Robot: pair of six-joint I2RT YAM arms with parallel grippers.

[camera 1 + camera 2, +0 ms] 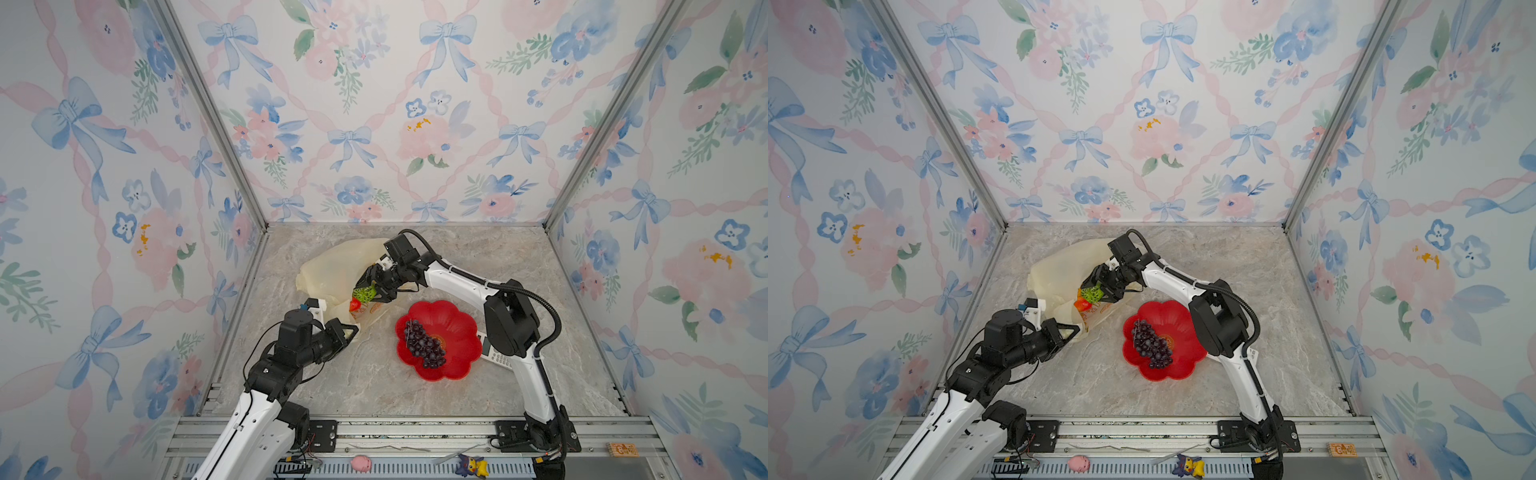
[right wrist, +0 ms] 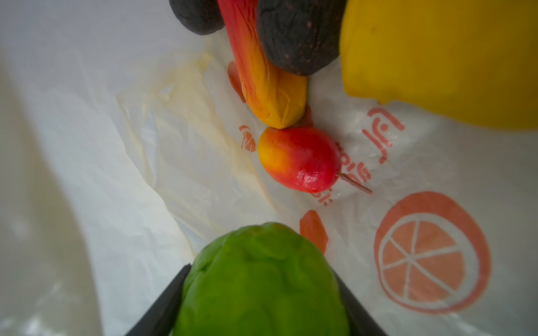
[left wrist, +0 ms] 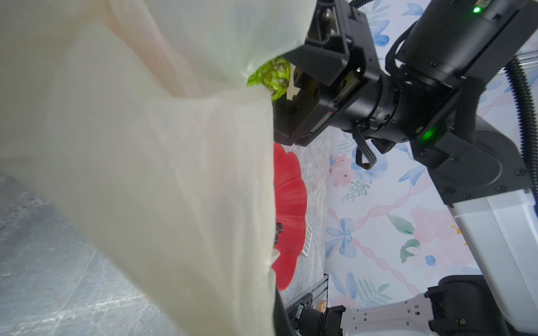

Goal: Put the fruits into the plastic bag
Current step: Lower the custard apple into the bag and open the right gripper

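The pale-yellow plastic bag [image 1: 336,270] [image 1: 1059,270] lies at the back left of the table, its mouth towards the front. My left gripper [image 1: 351,331] [image 1: 1073,331] is shut on the bag's front edge, and the film [image 3: 145,174] fills the left wrist view. My right gripper [image 1: 368,292] [image 2: 260,272] is at the bag's mouth, shut on the green ball [image 1: 362,295] [image 3: 270,75] [image 2: 262,285]. Inside lie a red-yellow mango [image 2: 300,160], an orange mango [image 2: 267,87], two dark avocados [image 2: 297,37] and the yellow lumpy fruit [image 2: 436,58]. The purple grape bunch [image 1: 424,345] [image 1: 1152,345] rests in the red dish.
The red flower-shaped dish [image 1: 457,328] [image 1: 1179,320] stands right of the bag, under my right arm. A white keypad device [image 1: 496,358] lies at its right side. Small toys [image 1: 360,462] and an orange tag [image 1: 622,449] sit on the front rail. Patterned walls close in three sides.
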